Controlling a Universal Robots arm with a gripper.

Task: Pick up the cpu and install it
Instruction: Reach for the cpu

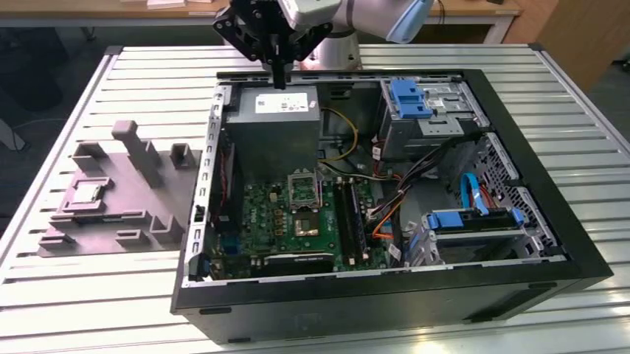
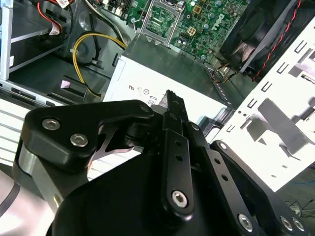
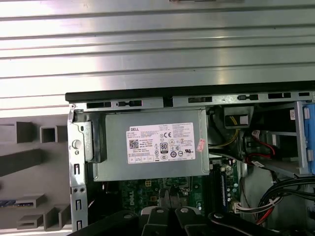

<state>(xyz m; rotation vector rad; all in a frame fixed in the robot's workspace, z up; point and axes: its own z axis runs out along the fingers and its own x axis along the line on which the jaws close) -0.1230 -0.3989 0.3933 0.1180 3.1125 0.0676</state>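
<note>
Exterior view: cpu [image 1: 87, 193] far from gripper [image 1: 280, 84]

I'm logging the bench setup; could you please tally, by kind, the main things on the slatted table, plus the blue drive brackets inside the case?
computer case: 1
grey tray: 1
cpu: 1
blue drive brackets: 2
Total: 5

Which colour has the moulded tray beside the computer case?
The tray is plain grey; the exterior view shows it best.
</note>
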